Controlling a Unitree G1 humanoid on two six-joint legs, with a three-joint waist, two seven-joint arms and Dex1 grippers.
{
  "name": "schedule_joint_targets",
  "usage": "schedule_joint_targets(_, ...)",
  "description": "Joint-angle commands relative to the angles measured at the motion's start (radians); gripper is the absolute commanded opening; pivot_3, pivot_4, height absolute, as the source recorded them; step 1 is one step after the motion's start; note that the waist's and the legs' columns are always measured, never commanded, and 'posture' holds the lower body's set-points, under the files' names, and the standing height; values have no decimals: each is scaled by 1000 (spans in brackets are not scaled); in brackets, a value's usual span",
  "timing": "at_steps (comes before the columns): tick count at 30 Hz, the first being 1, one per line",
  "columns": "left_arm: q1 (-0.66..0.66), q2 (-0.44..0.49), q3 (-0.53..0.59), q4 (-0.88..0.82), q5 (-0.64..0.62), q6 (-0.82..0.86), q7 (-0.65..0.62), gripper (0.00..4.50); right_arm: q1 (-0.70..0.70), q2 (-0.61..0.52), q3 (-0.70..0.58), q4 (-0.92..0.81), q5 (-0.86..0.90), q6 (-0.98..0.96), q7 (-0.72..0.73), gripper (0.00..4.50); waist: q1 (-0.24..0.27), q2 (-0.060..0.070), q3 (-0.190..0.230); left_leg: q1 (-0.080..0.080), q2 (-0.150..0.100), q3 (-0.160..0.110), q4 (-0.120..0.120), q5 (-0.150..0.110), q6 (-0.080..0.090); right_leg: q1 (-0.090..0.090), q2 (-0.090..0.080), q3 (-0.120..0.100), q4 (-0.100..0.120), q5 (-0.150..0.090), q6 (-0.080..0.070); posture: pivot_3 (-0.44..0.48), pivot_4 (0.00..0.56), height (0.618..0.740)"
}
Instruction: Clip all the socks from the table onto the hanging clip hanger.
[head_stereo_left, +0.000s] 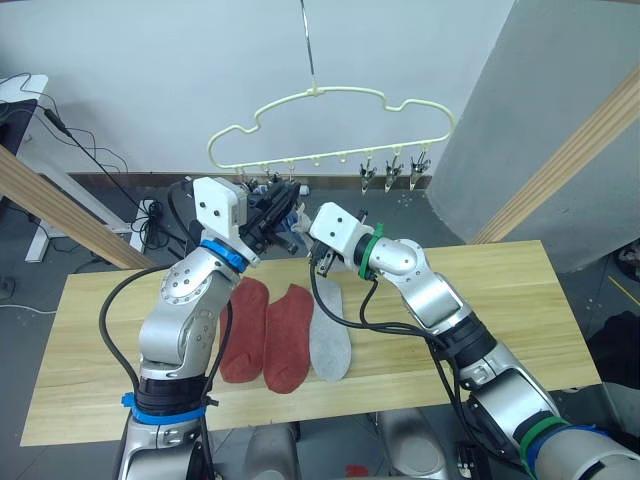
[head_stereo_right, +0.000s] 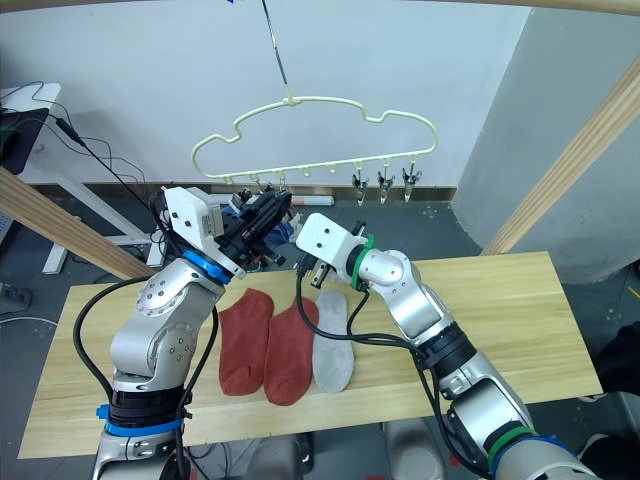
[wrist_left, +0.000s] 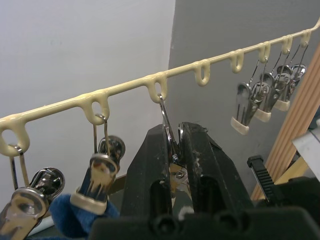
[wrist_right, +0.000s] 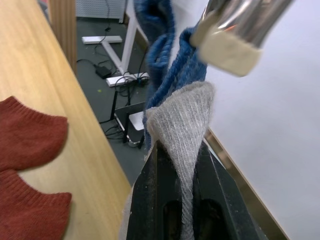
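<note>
My black right gripper pinches a light grey sock; blue socks hang from silver clips on the cream hanger; two rust-red socks lie on light wood.

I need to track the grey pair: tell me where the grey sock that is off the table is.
In the right wrist view the grey sock is pinched between the right gripper fingers, raised against the blue sock just under a silver clip.

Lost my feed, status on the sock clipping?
Left tool squeezing a clip on the hanger. Right tool holding grey sock. Three socks on table.
</note>
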Motion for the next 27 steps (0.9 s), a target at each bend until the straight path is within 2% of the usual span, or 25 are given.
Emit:
schedule_joint_targets(1, -8, 9, 8, -52, -20, 3, -7, 96, -4, 29, -22, -38, 7, -24, -20, 0, 0, 0, 0, 0, 0, 0, 0, 0, 0, 0, 0, 0, 0, 0, 0, -243, 302, 733)
schedule_joint_targets(19, 19, 7, 0, -47, 2, -16, -8, 96, -24, 70, -53, -50, 21, -14, -21, 0, -1, 0, 0, 1, 0, 0, 2, 0, 0, -2, 0, 0, 7, 0, 0, -233, 302, 733)
schedule_joint_targets(21, 20, 5, 3, -45, -3, -16, -8, 829, -24, 72, -56, -51, 23, -13, -21, 0, -1, 0, 0, 1, 0, 0, 2, 0, 0, -2, 0, 0, 7, 0, 0, -233, 302, 733)
schedule_joint_targets(27, 28, 16, -3, -42, 12, -27, -19, 2539, -20, 84, -56, -59, 33, -1, -12, 0, -1, 0, 0, 1, 0, 0, 2, 0, 0, -2, 0, 0, 7, 0, 0, -234, 300, 733)
